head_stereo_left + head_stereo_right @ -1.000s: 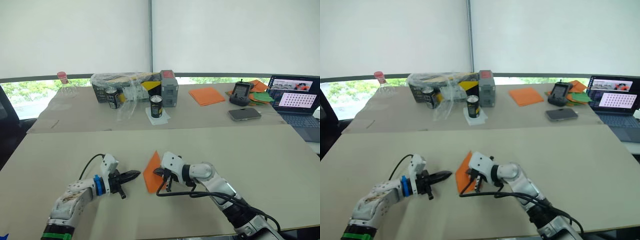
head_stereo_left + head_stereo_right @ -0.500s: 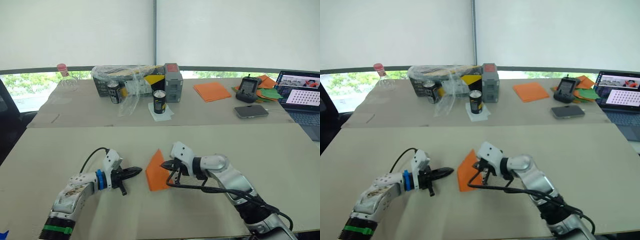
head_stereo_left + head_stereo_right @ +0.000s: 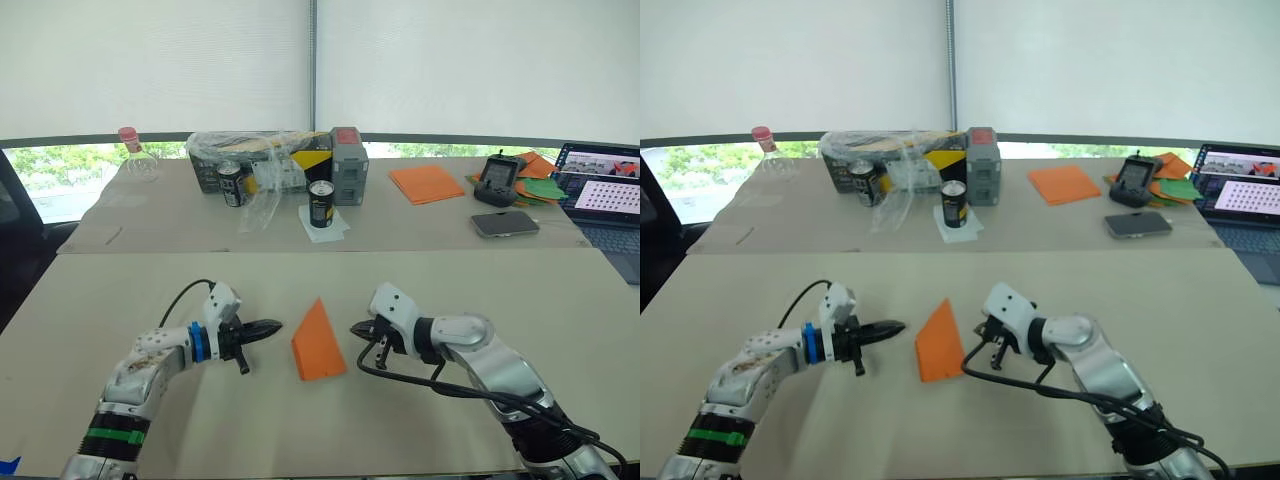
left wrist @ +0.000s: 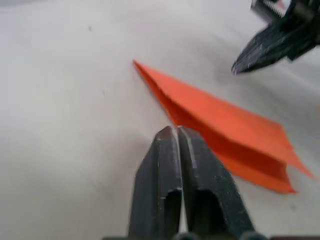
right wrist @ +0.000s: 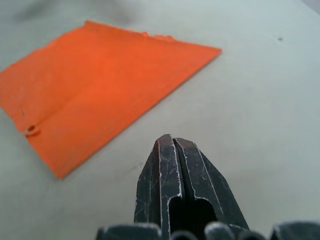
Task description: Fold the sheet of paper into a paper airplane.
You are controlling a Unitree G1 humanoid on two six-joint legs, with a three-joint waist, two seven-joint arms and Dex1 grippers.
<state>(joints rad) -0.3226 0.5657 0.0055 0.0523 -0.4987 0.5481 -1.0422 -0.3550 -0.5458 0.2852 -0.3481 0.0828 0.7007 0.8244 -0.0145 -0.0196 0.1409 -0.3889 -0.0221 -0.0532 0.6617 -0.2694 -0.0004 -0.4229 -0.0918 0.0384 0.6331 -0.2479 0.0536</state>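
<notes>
The sheet of paper lies on the near table folded into an orange paper airplane [image 3: 318, 343], a flat wedge with its pointed nose toward the far side. It rests free between the two grippers. My left gripper [image 3: 273, 326] is shut and points at the wedge from the left, a short gap away. My right gripper [image 3: 357, 328] is shut and empty, just off the wedge's right edge. The left wrist view has the layered wedge [image 4: 225, 120] beyond the shut fingertips [image 4: 167, 137], with the right gripper [image 4: 265, 47] behind it. The right wrist view looks over the wedge [image 5: 100, 105].
The back table holds a stack of orange sheets [image 3: 425, 184], two cans [image 3: 321, 203], a plastic-wrapped box [image 3: 260, 165], a grey block [image 3: 345, 166], a bottle [image 3: 130, 150], a controller [image 3: 497, 180], a phone [image 3: 504, 224], green and orange sheets [image 3: 545, 187] and a laptop [image 3: 605, 195].
My right gripper has drawn back to the right, off the wedge's edge, and the wedge now lies flat. The left gripper has hardly moved. The camera has shifted a little.
</notes>
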